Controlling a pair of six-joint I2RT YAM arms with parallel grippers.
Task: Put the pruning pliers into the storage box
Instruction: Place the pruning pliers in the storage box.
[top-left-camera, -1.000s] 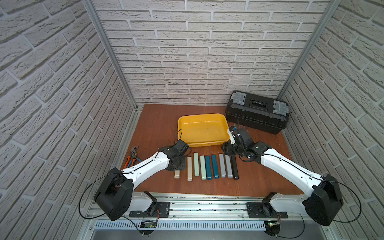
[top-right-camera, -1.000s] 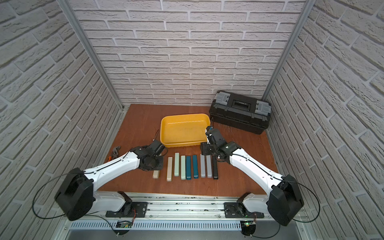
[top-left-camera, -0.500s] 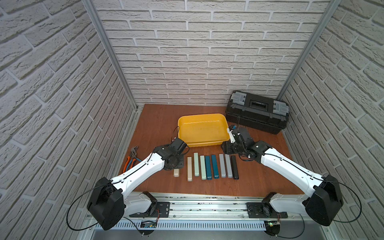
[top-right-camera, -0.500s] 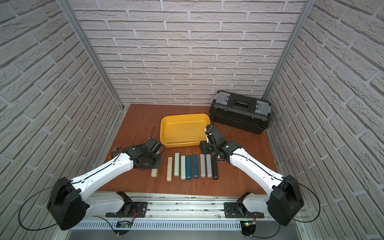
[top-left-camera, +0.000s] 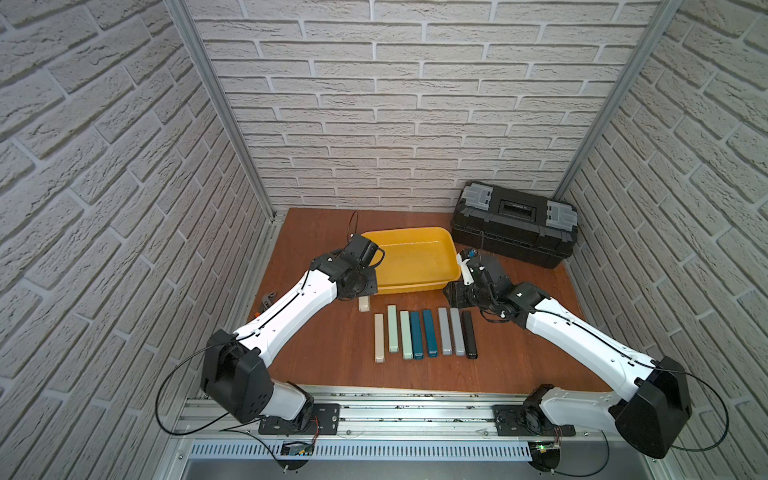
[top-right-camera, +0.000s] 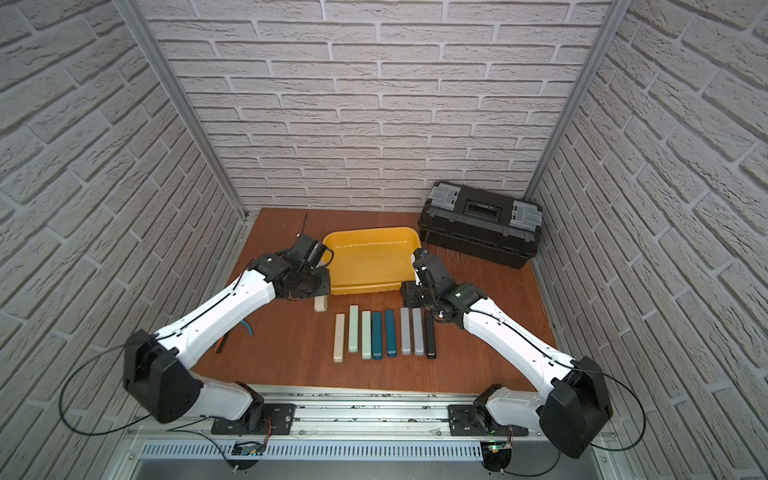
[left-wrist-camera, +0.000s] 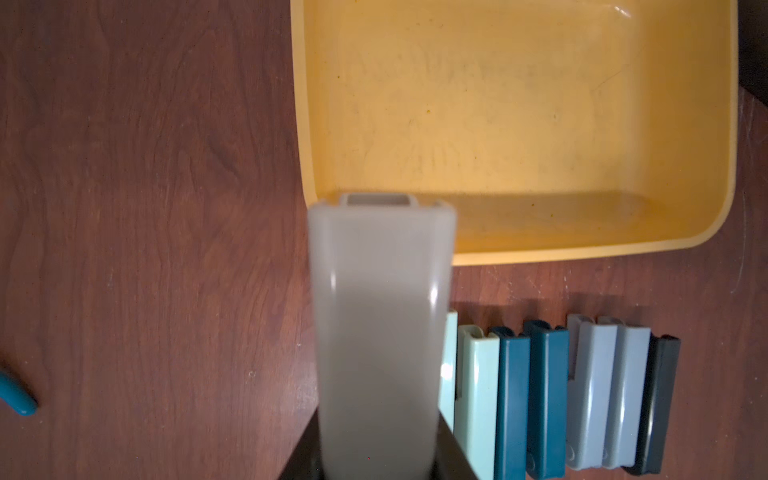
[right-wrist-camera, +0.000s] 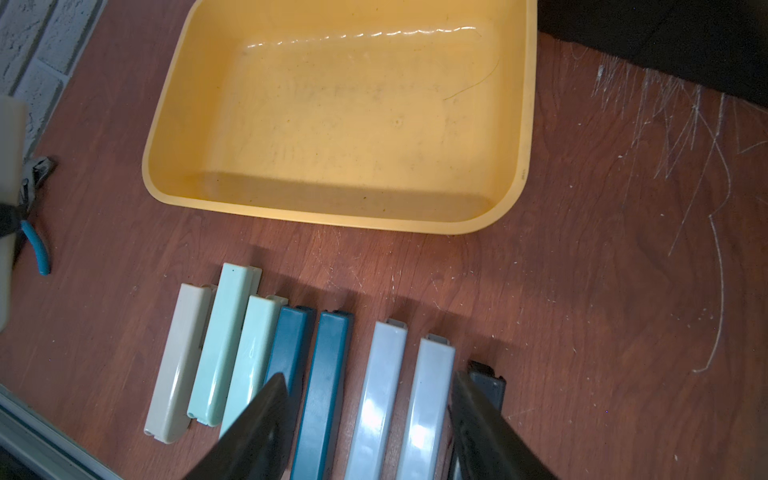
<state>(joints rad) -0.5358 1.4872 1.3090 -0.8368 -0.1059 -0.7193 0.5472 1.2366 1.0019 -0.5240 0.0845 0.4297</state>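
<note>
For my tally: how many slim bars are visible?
9. Eight lie in a row on the table before the yellow tray; the left gripper holds one beige bar.

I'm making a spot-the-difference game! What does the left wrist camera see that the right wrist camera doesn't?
Only the left wrist view: the hollow end of the held beige bar, pinched by the left fingers. Only the right wrist view: the right fingers, open above the row, the row's beige bar and wall bricks. Both: the yellow tray, mint bars, teal bars, grey bars and black bar.
</note>
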